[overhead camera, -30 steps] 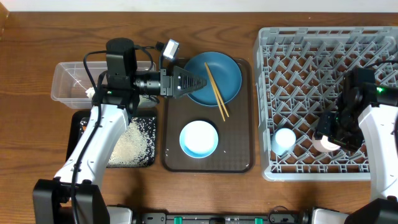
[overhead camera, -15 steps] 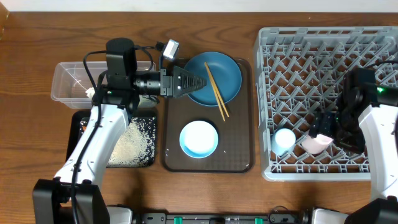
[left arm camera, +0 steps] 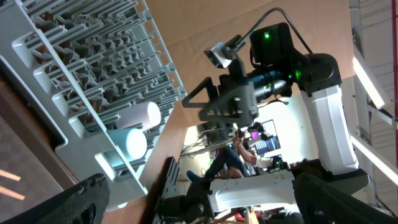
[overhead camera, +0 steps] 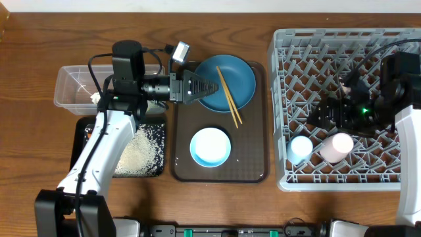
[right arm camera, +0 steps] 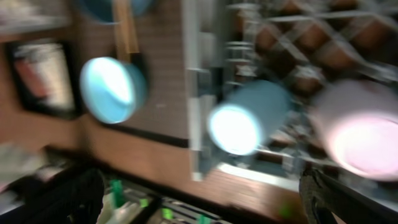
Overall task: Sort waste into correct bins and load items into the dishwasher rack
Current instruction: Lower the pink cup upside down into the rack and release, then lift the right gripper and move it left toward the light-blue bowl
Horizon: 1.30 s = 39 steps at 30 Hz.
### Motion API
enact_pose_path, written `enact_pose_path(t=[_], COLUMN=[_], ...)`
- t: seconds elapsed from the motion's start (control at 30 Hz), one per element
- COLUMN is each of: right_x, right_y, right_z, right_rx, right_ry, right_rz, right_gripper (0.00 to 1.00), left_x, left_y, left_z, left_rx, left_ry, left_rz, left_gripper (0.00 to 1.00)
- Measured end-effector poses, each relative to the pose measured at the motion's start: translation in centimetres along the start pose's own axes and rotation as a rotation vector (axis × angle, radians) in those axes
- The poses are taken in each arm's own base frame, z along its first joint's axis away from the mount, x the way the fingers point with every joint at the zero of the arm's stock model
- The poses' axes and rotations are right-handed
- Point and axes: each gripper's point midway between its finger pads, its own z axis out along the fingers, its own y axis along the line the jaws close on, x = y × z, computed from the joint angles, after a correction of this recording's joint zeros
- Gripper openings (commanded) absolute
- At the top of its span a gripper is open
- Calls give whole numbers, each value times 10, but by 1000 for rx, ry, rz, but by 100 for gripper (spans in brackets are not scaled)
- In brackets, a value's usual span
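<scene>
One risk noted. My left claw [overhead camera: 205,87], fingers apart and empty, hovers at the left rim of the blue plate [overhead camera: 242,74]. The chopsticks [overhead camera: 229,99] lie loose across that plate, so I judge that lifting it first would spill them onto the brown tray [overhead camera: 253,168]. In the dishwasher rack [overhead camera: 283,99], the pink cup [overhead camera: 334,147] stands among the pegs beside the light blue cup [overhead camera: 301,146]. My right claw [overhead camera: 321,116], just beside it, looks open and empty. Hidden: my left arm masks part of the clear tub [overhead camera: 66,89]. The right wrist view is blurred, so cup seating is unconfirmed.
</scene>
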Motion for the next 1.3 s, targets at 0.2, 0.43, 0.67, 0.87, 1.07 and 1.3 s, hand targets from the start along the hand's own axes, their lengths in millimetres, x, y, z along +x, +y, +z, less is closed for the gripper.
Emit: enact_pose_path(t=[0.2, 0.43, 0.67, 0.87, 1.07, 1.3], right_x=[1, 4, 15, 19, 27, 35], right_y=[19, 30, 30, 35, 52, 83], right_z=[0, 3, 6, 11, 20, 35], right_rx=[-102, -127, -103, -87, -94, -113], right_ry=[2, 16, 64, 89, 126, 158], right_rz=[-44, -77, -78, -111, -191, -332], right_gripper=[79, 68, 70, 70, 69, 67], left_x=[0, 0, -5, -6, 0, 1], left_y=[0, 0, 5, 7, 13, 28], left_z=[0, 0, 0, 0, -2, -25], left_rx=[0, 0, -31, -41, -51, -88], left_ry=[0, 0, -28, -36, -30, -78], left_rz=[1, 1, 1, 5, -74, -186], left_gripper=[96, 97, 98, 98, 98, 98])
